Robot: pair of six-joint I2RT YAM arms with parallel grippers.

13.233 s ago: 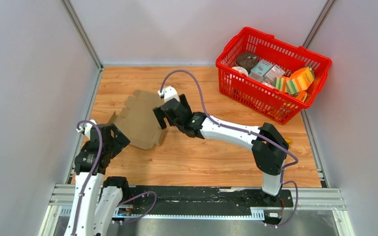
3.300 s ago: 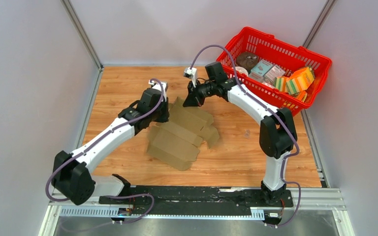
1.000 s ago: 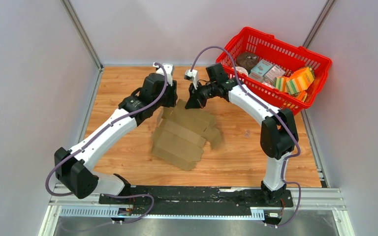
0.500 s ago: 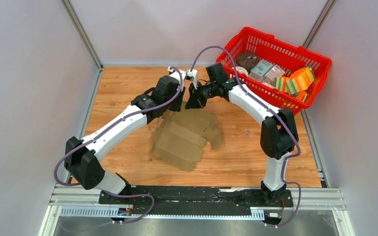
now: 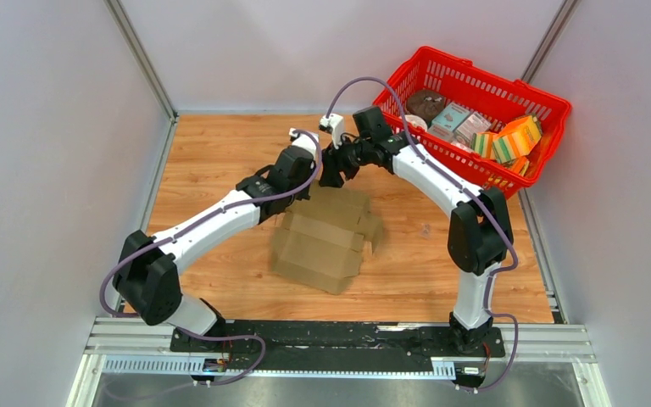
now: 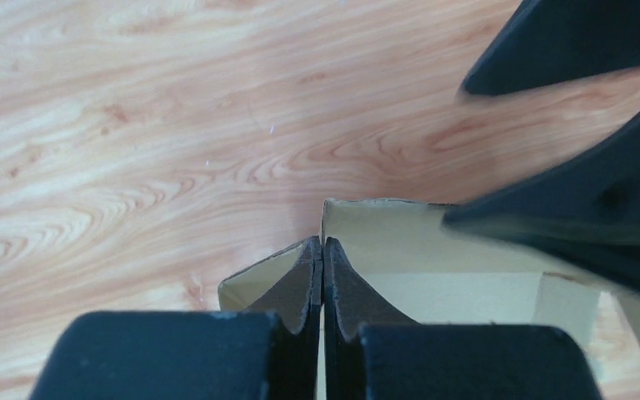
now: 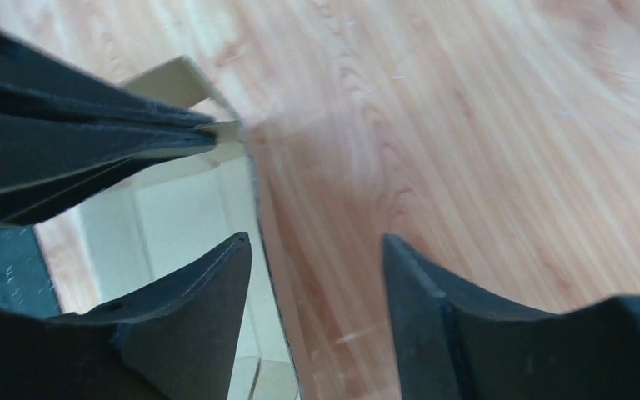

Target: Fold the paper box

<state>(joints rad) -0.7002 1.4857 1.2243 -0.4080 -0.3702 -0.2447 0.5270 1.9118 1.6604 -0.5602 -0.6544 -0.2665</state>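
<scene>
Left gripper (image 6: 322, 250) advanced, pinches paper box (image 5: 318, 246); right gripper (image 7: 315, 242) spread, maybe touching.

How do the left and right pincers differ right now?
The black left pincer is shut, pinching a flap of the plain brown cardboard box. The black right pincer is open, straddling the box's edge without clamping. Both meet at the box's far end.

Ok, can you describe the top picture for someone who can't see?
The left gripper and right gripper meet at the far edge of a brown box on a wooden table. A red basket of packages sits far right.
</scene>
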